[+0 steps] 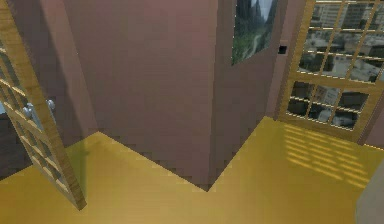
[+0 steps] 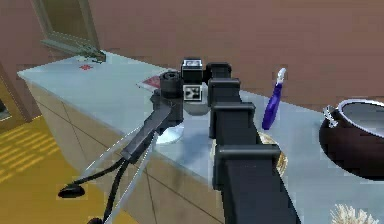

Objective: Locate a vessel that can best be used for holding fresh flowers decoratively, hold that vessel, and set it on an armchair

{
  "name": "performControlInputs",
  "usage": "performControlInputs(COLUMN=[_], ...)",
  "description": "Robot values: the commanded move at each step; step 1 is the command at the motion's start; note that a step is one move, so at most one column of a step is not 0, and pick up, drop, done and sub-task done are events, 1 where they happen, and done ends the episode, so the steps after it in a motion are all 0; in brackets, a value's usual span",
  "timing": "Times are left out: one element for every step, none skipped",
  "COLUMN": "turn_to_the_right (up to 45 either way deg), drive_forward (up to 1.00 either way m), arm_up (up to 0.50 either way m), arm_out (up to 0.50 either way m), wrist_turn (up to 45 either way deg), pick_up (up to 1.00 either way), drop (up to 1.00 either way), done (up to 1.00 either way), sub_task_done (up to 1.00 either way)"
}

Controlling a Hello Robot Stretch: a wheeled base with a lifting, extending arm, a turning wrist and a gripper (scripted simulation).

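Pale grey table [image 2: 95, 85] has a slim blue upright bottle [image 2: 271, 104] beside a dark round pot [image 2: 356, 140], plus a small red thing [image 2: 85, 68] by its back-left corner. There's a framed landscape picture [image 1: 252, 28] on the mauve wall [image 1: 150, 70].

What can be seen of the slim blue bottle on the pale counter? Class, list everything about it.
The slim blue bottle is tall and narrow, deep blue and glossy, like glass or plastic, with a thin pale piece at its top. It stands nearly upright on the pale counter, between the dark arm and a dark round pot, apart from both as far as can be told; only the counter touches it. Its contents cannot be told.
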Motion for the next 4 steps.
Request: performControlInputs(turn_to_the_right=[0.0,0.0,0.0,0.0], drive_forward=[0.00,0.00,0.00,0.00], arm_up=[0.00,0.00,0.00,-0.14], arm_out=[0.00,0.00,0.00,0.00], wrist_turn=[45.0,45.0,18.0,0.0], pick_up=[0.00,0.00,0.00,0.00], drop=[0.00,0.00,0.00,0.00], done=[0.00,0.00,0.00,0.00], sub_task_done=[0.00,0.00,0.00,0.00])
